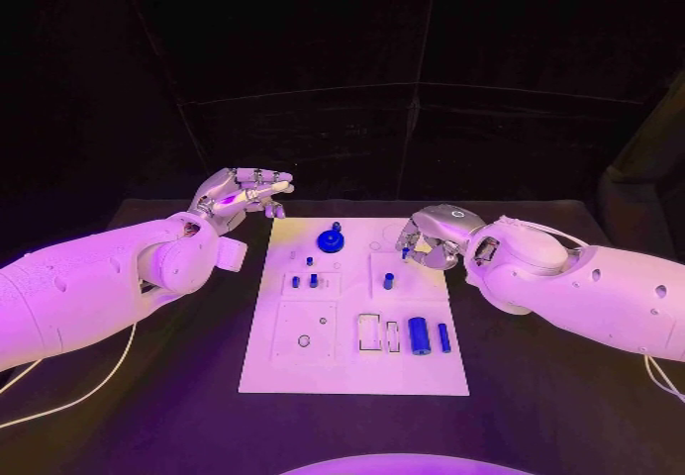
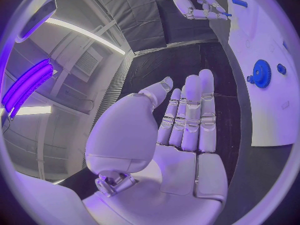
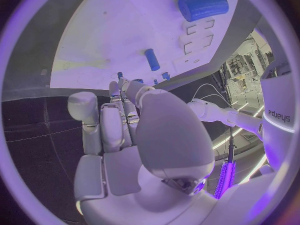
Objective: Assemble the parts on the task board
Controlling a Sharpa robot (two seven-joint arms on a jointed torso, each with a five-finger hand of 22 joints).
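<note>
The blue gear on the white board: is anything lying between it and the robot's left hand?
No. In the head view, only bare white task board and black table lie between the blue gear and the left hand, which hovers open beyond the board's corner.

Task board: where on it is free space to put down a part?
The task board is bare along its near edge, below the blue cylinder, and beside the oval hole. The far end, around the blue gear and right robot hand, is crowded.

Head camera looks down from above; wrist cameras sit close behind palms; all share the task board [image 1: 357, 327].
</note>
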